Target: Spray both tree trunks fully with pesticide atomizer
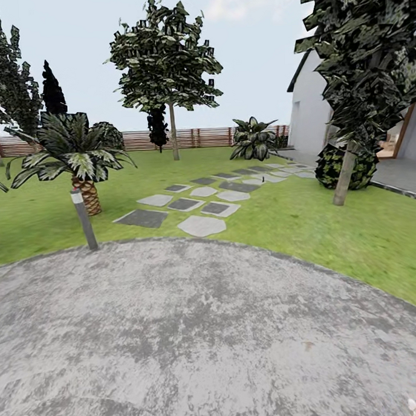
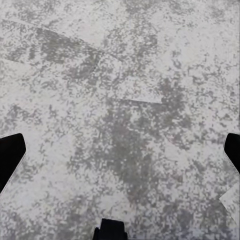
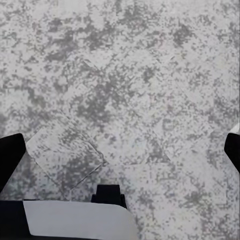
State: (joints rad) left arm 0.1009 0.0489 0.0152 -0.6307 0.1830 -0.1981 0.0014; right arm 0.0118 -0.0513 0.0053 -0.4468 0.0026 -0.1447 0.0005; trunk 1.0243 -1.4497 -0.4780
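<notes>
**On the patio, sprayer not yet in hand**

Over the mottled grey paving, the left gripper (image 2: pixel 120 150) hangs with its dark fingers spread wide at the edges of its wrist view and nothing between them. The right gripper (image 3: pixel 120 150) is the same: wide, empty, pointed down at bare pavement.

From the head view, the round patio (image 1: pixel 195 341) fills the foreground. Grey stepping stones (image 1: pixel 202 202) run off toward 1 o'clock across the lawn (image 1: pixel 330 227). A tiny dark object with a pale top (image 1: pixel 263 179) stands on those stones at about 1 o'clock; it may be the pesticide atomizer, though it is too small to be sure.

One tree trunk (image 1: pixel 174 134) rises at 12 o'clock before the fence (image 1: pixel 199 137); another trunk (image 1: pixel 344 175) leans at 2 o'clock, beside a round shrub (image 1: pixel 327 166). A short palm (image 1: pixel 78 156) and a bollard light (image 1: pixel 84 218) sit at 10 o'clock.

By these pictures nothing is done: pickup and both sprayings remain.
</notes>
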